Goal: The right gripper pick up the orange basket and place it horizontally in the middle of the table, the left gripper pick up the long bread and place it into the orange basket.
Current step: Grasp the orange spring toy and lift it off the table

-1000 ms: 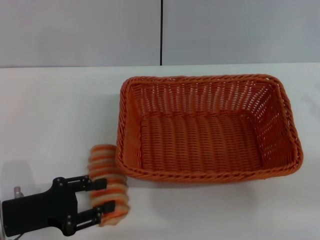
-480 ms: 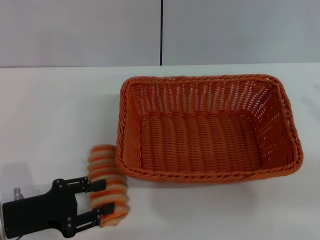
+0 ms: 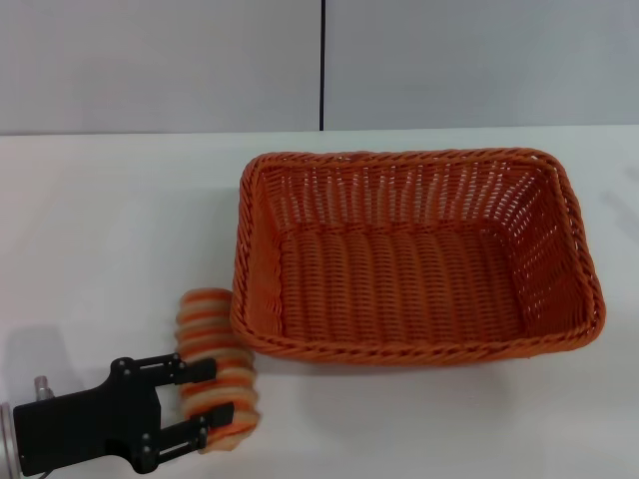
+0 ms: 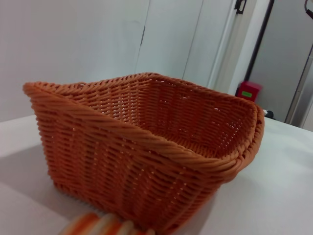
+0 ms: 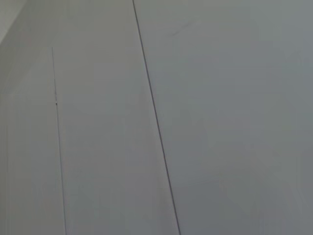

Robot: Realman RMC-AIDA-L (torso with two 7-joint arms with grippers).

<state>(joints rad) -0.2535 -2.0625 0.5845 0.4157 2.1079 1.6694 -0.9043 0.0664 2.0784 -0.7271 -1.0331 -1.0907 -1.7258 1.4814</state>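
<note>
The orange basket (image 3: 414,261) lies lengthwise across the middle of the white table (image 3: 110,230), empty inside; the left wrist view shows its near corner (image 4: 142,161) close ahead. The long bread (image 3: 212,351), tan with orange stripes, lies on the table against the basket's left front corner, and a sliver of it (image 4: 105,226) shows in the left wrist view. My left gripper (image 3: 207,401) is at the table's front left, open, its two black fingers reaching over the bread's near half from the left. The right gripper is out of view.
A grey wall (image 3: 449,60) with a dark vertical seam stands behind the table. The right wrist view shows only grey panels (image 5: 220,122). Bare tabletop lies left of the basket and along the front edge.
My left gripper has lowered slightly, its fingers still over the bread. Bread and basket have not moved.
</note>
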